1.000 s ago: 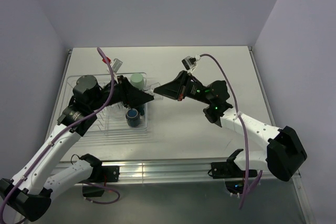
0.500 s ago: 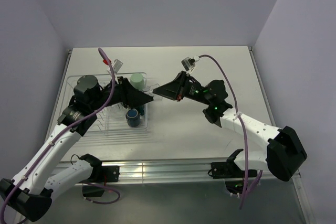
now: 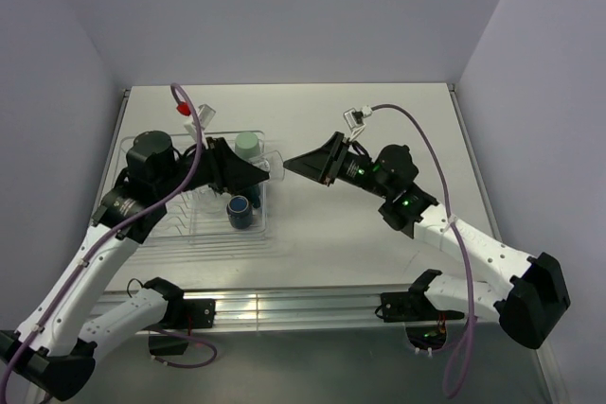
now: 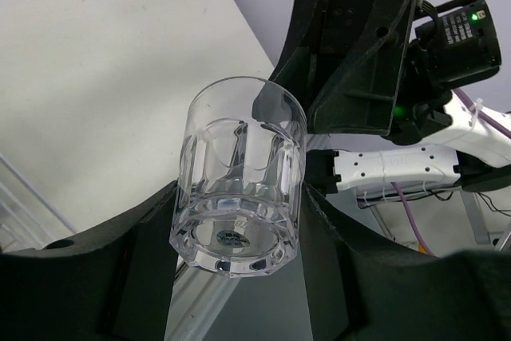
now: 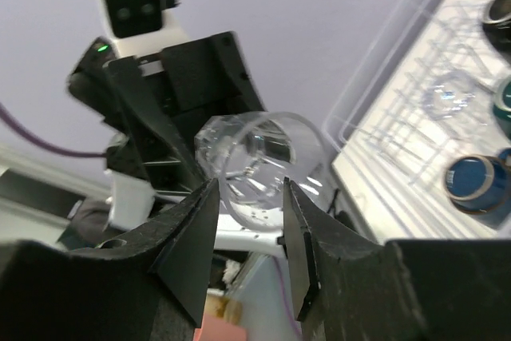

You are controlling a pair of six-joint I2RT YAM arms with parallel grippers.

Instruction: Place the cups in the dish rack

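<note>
Clear tumbler (image 4: 239,189) is clamped between the fingers of the left tool (image 3: 265,177), held off the bench (image 3: 379,111) at the right edge of the dish rack (image 3: 213,224). Its mouth faces the right tool (image 5: 250,185). The right tool's fingers stand apart, one on each side of the tumbler's rim, without gripping it. A navy mug (image 3: 239,212) sits in the near right part of the rack, and a mint green tumbler (image 3: 248,146) in the far right part

Right tool (image 3: 288,164) at clear tumbler (image 4: 239,189) rim, left arm (image 3: 150,166) over rack (image 3: 213,230)
</note>
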